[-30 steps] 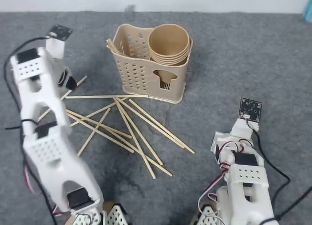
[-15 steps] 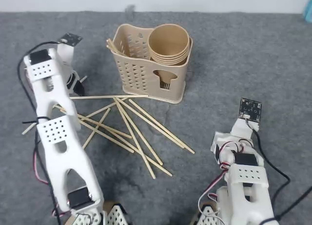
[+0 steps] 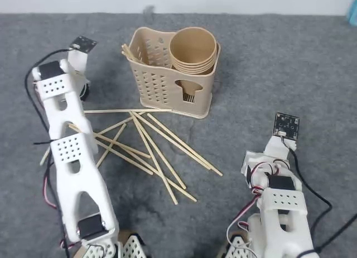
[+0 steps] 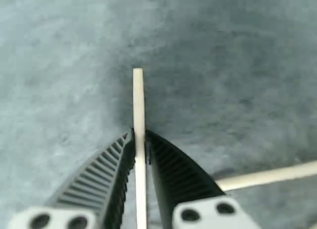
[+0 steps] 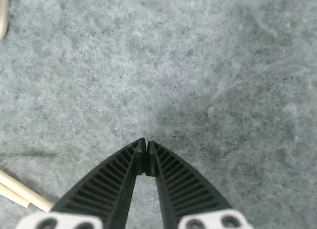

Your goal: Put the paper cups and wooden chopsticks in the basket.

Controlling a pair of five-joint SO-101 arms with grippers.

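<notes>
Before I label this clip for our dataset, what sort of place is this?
Probably a robot practice bench: left arm and right arm at a grey felt-covered table, with a basket of paper cups and loose wooden chopsticks.

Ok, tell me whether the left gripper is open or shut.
Shut: the left gripper clamps a wooden chopstick between its jaws, tip sticking out past them.

Both arms are white plastic shells with grids of small round holes. The left arm (image 3: pixel 67 157) has black servo blocks at its joints, black cables along its side and red wires near the base. The right arm (image 3: pixel 281 205) trails a black cable (image 3: pixel 312 189) and red, white and black wires. Each wrist bears a small black camera board (image 3: pixel 285 124). The left gripper (image 4: pixel 140 137) and right gripper (image 5: pixel 147 143) have black ridged fingers (image 5: pixel 173 174) on pale bases with dark screw holes.
</notes>
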